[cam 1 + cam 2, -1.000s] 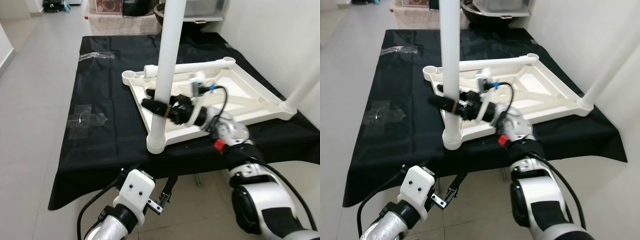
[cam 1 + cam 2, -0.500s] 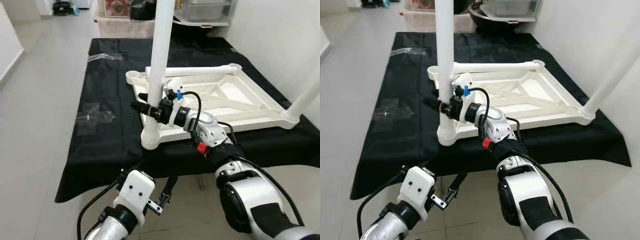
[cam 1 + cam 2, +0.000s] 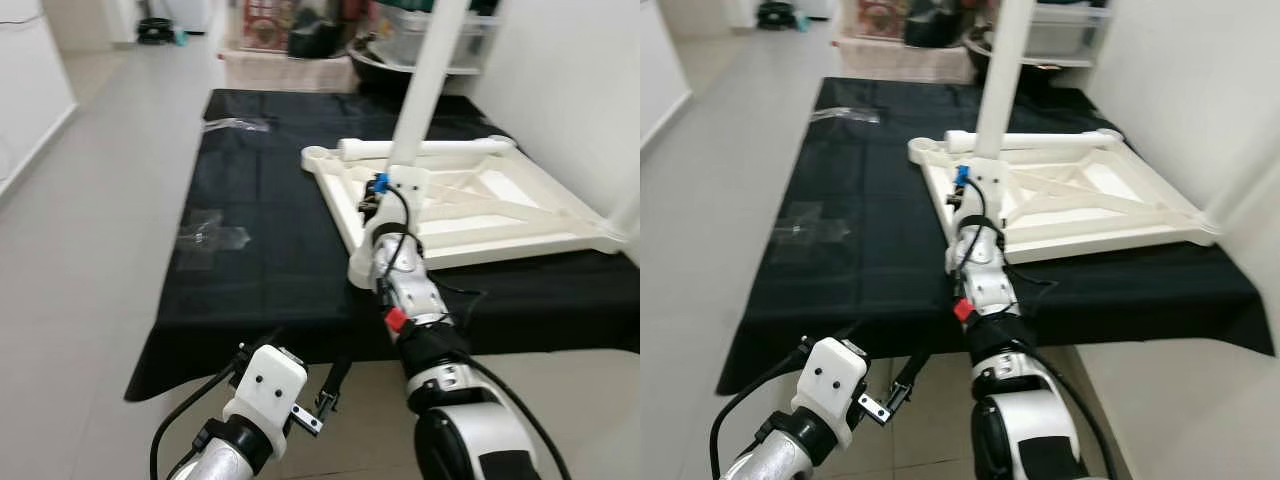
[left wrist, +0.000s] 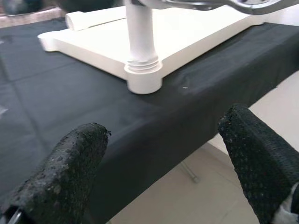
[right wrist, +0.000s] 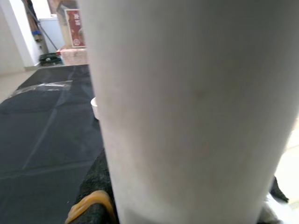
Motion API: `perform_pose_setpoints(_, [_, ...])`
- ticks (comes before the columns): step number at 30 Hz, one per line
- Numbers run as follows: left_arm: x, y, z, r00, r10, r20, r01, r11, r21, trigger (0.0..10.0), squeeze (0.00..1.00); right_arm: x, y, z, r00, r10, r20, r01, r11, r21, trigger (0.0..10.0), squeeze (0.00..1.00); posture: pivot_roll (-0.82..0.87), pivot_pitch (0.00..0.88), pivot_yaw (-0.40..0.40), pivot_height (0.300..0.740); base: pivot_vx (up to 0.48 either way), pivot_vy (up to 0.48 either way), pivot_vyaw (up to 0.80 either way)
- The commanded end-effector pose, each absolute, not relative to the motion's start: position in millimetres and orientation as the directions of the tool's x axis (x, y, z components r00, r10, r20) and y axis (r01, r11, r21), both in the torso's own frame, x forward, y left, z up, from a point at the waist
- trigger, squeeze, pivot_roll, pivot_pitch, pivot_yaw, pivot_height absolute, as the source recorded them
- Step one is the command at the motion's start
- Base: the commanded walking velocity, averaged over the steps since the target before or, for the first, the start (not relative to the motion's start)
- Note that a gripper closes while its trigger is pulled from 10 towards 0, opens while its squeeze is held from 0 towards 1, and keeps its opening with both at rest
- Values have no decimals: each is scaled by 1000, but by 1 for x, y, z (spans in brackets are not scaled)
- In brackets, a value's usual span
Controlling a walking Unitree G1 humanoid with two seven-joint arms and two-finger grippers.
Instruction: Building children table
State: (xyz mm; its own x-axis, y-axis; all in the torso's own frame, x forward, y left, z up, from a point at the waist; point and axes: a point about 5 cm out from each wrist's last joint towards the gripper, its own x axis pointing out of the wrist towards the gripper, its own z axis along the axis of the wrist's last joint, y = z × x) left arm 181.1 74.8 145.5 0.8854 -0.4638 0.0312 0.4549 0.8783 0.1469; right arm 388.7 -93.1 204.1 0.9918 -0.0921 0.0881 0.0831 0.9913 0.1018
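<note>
White tabletop [image 3: 470, 205] is lying upside down on the black cloth [image 3: 270, 250], near the cloth's front right part. An upright white leg [image 3: 420, 90] is standing in the near corner socket [image 4: 142, 79], close to the cloth's front edge. A loose leg [image 3: 420, 148] is lying across the tabletop's far edge. Another upright leg [image 3: 1250, 180] is rising at the right corner, beside the white wall.

Right gripper [image 3: 378, 200] is reaching over the front edge to the upright leg; the wrist view is showing the leg pressed close between its fingers, so it is closed on it.

Left gripper [image 4: 168, 154] is held up in front of the cloth's front edge, fingers [image 4: 70, 163] spread wide and holding nothing.

Clear plastic wrap [image 3: 212, 230] is lying on the cloth to the left, another piece [image 3: 235, 123] far back. Boxes and a bowl are crowding the far end. Open floor is running along the left.
</note>
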Motion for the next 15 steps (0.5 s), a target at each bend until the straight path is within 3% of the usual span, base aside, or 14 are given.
perform_pose_setpoints(1, [181,74,142,888,-460,12,454,879,142,10000,0,388,-84,201,997,-21,69,11,990,140,8431,0,141,89,-94,740,0,0,0])
perform_pose_setpoints(2, [181,74,142,888,-460,12,454,879,143,10000,0,388,-78,206,993,42,112,-62,982,178,10000,1000,141,89,-94,740,0,0,0])
perform_pose_setpoints(6, [181,75,141,888,-460,11,454,880,143,10000,0,390,-78,216,983,43,180,-79,977,200,10000,1000,141,90,-93,740,0,0,0])
perform_pose_setpoints(9, [182,74,141,888,-460,11,454,879,142,10000,0,394,-92,224,984,7,181,-39,984,175,10000,1000,139,93,-92,740,0,0,0])
perform_pose_setpoints(10, [182,74,142,888,-460,12,454,879,143,10000,0,397,-101,231,980,37,196,-73,981,181,10000,0,138,94,-91,740,0,0,0])
perform_pose_setpoints(14, [182,75,141,888,-460,11,454,879,143,10000,0,400,-104,238,972,106,210,-149,967,204,10000,0,137,96,-93,740,0,0,0])
perform_pose_setpoints(15, [182,75,142,888,-459,12,453,880,143,10000,0,401,-103,244,944,229,239,-278,940,198,10000,0,134,97,-91,740,0,0,0])
